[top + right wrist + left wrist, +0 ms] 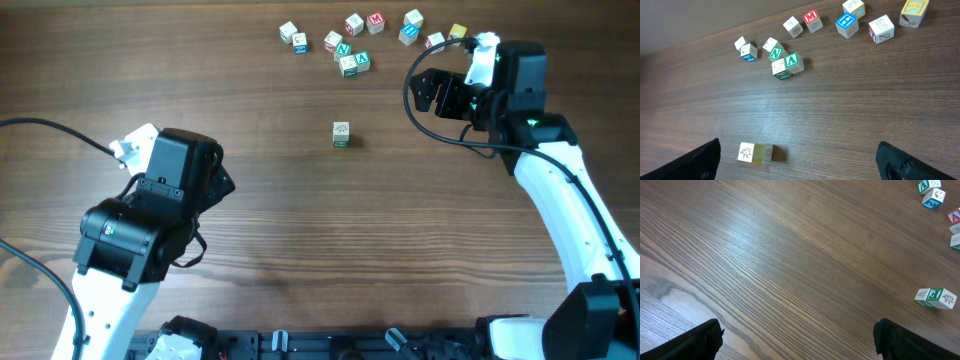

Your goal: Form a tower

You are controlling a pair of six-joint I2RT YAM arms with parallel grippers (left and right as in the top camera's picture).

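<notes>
**Left gripper** (pixel 797 330): jaws spread wide, nothing between them. Both dark fingers (pixel 695 342) hang over bare wooden table (pixel 790 255).

**Task item, from the left gripper:** the tower (pixel 935 298) stands ahead of it and off to its right, well apart. It reads as two small wooden cubes, one on the other and upright. The top face is pale with a small drawing, and the sides facing this arm carry green marks.

**Right gripper** (pixel 799 150): jaws likewise spread wide, holding nothing.

**Task item, from the right gripper:** the tower sits to its left, nearer than to the left gripper, and is untouched.

**Farther out:** beyond the right gripper lies a scatter of loose letter cubes (pixel 794 62), marked in red, green, blue and yellow. Three with green marks sit bunched together. All lie well apart from the tower, which stands alone between the two arms.
</notes>
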